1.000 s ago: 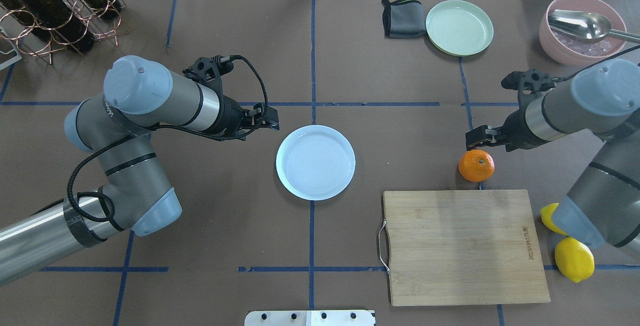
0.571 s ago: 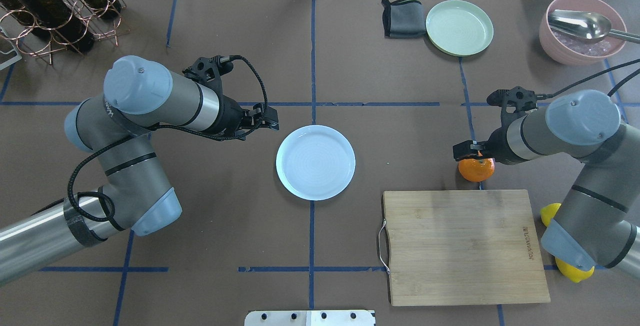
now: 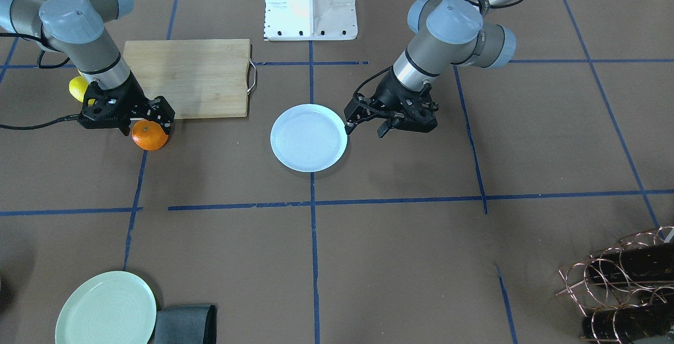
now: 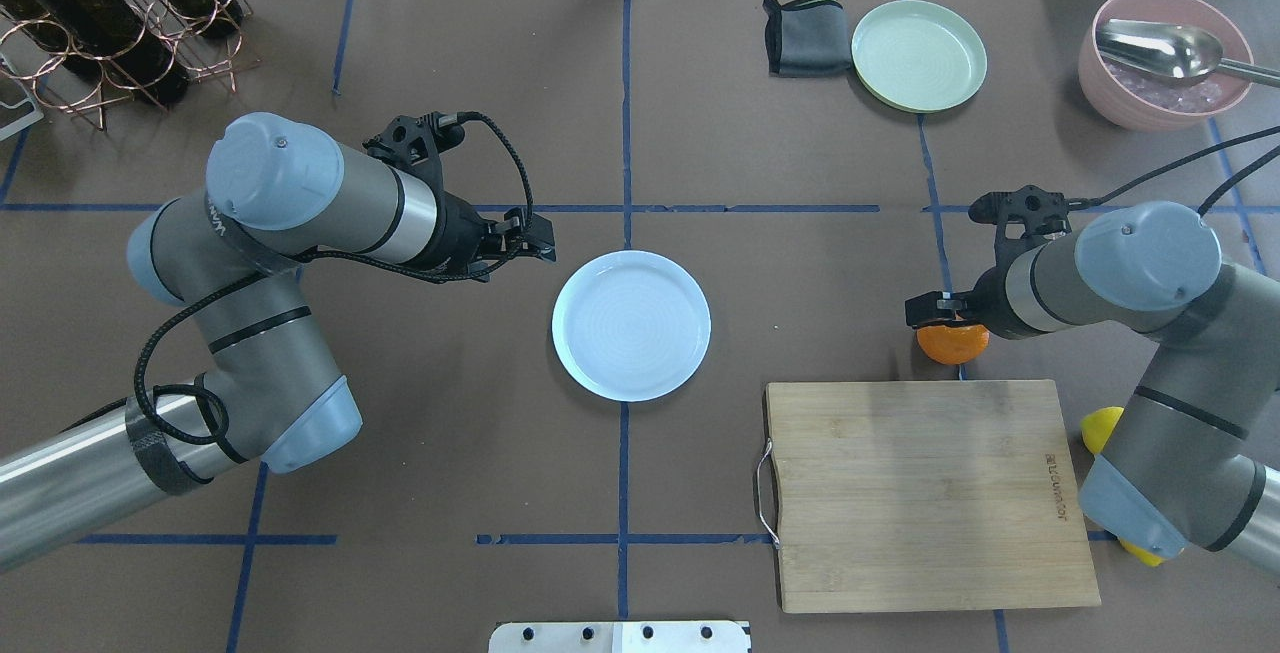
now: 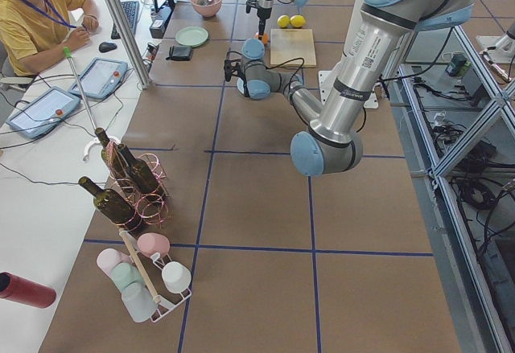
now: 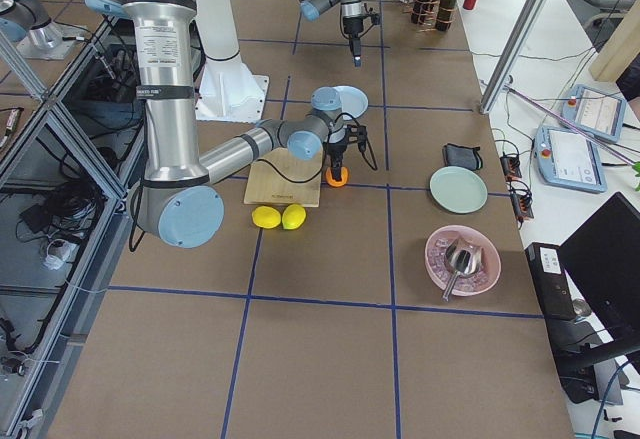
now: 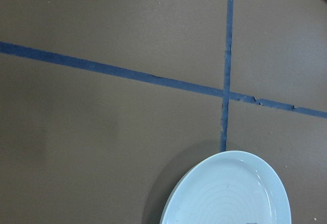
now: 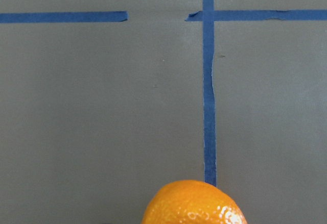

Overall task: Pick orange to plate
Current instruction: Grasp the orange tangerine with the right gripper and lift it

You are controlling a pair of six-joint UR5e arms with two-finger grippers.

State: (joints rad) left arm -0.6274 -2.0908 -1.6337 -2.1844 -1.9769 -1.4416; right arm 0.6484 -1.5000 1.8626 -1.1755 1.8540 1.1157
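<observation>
Right gripper (image 3: 146, 124) hung open over the orange (image 3: 150, 137) on the surface (image 3: 400, 259); left gripper (image 3: 364, 129) open beside the plate (image 3: 308, 141)

Seen from over the robot's shoulders, the plate (image 4: 631, 326) lies at the centre of the table (image 4: 400, 533). The orange (image 4: 952, 344) sits well off at its 3 o'clock, between the fingers of the right gripper (image 4: 945, 318). A cutting board (image 4: 925, 493) lies just beside the orange at 6 o'clock, lemons (image 4: 1098, 425) at the board's 3 o'clock. From the plate, a cloth (image 4: 803, 34) lies at 1 o'clock, a second plate (image 4: 919, 55) just beside it, a bowl (image 4: 1130, 108) holding a spoon (image 4: 1160, 48) at 2, a bottle rack (image 4: 120, 13) at 10.
</observation>
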